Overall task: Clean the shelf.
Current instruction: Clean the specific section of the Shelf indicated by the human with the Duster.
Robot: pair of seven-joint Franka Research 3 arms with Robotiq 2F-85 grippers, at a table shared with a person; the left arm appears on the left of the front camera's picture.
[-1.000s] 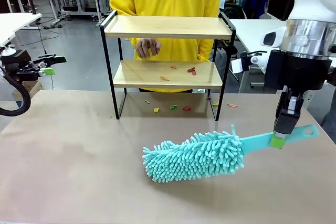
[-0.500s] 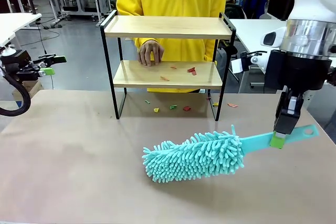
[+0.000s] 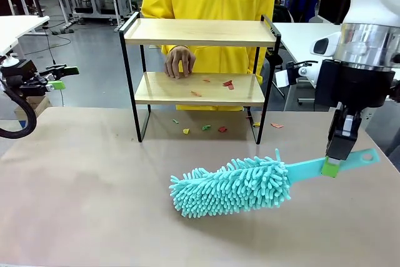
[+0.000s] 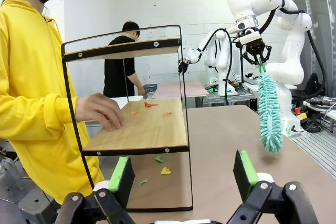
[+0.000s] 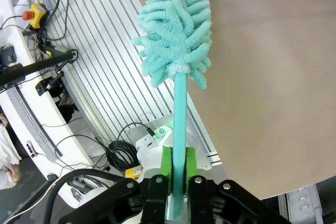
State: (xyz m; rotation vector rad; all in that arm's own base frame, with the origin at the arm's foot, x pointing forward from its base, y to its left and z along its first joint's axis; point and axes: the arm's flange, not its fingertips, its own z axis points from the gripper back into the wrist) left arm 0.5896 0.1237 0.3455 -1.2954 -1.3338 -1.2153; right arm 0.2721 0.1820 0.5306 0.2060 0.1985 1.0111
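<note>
Two light wooden boards in a thin black frame are making up the shelf (image 3: 200, 32), which is standing at the far side of the counter (image 3: 94, 217) in the front view. It is looking stiff but light enough to slide under a push, so its frame is the place to brace it. The person's hand (image 3: 180, 62) is resting on the lower board near some coloured scraps (image 3: 227, 83). The right hand (image 3: 331, 168) is gripping the flat handle of the teal duster (image 3: 234, 187) (soft, fluffy, surely light), whose head is held in the air well above the counter. The left hand (image 3: 61, 77) is hanging off to the side, touching nothing.

From the left wrist, the green pads (image 4: 122, 179) are standing wide apart and empty, facing the shelf end-on.

From the right wrist, the pads are pinching the duster's handle tightly between them.
</note>
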